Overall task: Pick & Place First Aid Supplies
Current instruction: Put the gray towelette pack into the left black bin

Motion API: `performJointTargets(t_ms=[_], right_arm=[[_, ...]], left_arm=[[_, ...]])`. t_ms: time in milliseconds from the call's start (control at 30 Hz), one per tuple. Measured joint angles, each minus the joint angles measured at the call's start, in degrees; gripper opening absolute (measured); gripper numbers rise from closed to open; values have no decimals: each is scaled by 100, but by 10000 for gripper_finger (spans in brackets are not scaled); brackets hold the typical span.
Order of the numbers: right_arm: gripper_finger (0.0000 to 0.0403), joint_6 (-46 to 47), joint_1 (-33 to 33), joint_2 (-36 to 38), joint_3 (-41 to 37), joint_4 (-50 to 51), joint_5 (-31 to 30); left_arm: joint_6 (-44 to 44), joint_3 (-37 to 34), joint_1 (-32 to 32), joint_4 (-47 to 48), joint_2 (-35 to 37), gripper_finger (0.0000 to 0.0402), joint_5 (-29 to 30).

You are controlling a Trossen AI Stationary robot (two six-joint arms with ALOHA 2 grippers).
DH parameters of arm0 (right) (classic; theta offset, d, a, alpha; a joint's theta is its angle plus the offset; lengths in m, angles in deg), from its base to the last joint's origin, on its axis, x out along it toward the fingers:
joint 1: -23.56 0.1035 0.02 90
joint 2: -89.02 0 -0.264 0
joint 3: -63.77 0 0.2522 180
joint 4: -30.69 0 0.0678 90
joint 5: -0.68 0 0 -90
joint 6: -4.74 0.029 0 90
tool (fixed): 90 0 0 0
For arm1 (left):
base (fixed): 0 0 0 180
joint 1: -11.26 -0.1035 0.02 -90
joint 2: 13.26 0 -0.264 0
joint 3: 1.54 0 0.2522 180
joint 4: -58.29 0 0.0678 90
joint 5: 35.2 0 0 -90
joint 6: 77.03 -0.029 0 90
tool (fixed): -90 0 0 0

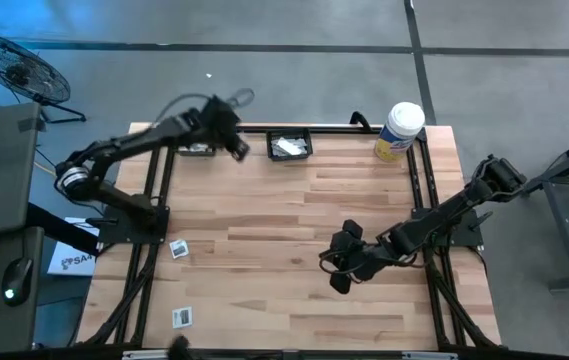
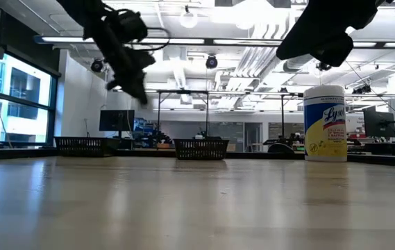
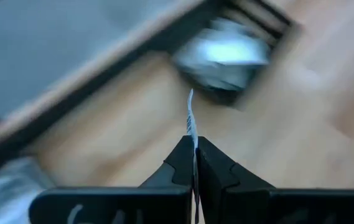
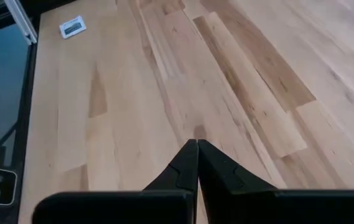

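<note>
My left gripper (image 1: 240, 150) hangs above the table's far edge, just left of a black basket (image 1: 290, 146) that holds white packets. It is shut on a thin white packet (image 3: 191, 115), seen edge-on in the left wrist view. My right gripper (image 1: 336, 278) hovers over the bare wood right of centre, shut with nothing between its fingers (image 4: 196, 144). Two white square packets with dark centres (image 1: 179, 248) (image 1: 182, 318) lie flat on the table's left side. My left gripper pinches the white packet's near end (image 3: 193, 138) between its two fingers. The packet sticks out past the fingertips, edge-on, lifted clear of the table. The fingers slant downward toward the far edge.
A white tub with a yellow label (image 1: 399, 130) stands at the far right corner. A second black basket (image 2: 79, 144) sits at the far left. Black frame rails run along both sides of the table (image 1: 149, 230). A packet (image 4: 72, 27) shows far ahead of my right gripper.
</note>
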Motion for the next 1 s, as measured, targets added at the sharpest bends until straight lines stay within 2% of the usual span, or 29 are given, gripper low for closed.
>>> performJointTargets(t_ms=[100,200,367,567,767,1000], right_arm=[[2,-108,0,0,0,3,-82],[4,-198,-2,0,0,3,-201],[1,-212,45,0,0,4,-124],[6,-400,153,-2,0,10,-274],[2,-348,158,-2,0,23,-288],[6,-203,360,-2,0,23,-533]], left_arm=[[-123,297,-628,421,1,0,311],[-109,378,-1374,557,2,0,370],[172,116,-2375,812,-50,0,391],[305,-624,-2620,407,-50,0,6],[911,-1311,-2842,-619,-50,0,-585],[1393,-1760,-2889,-1308,-50,31,-407]])
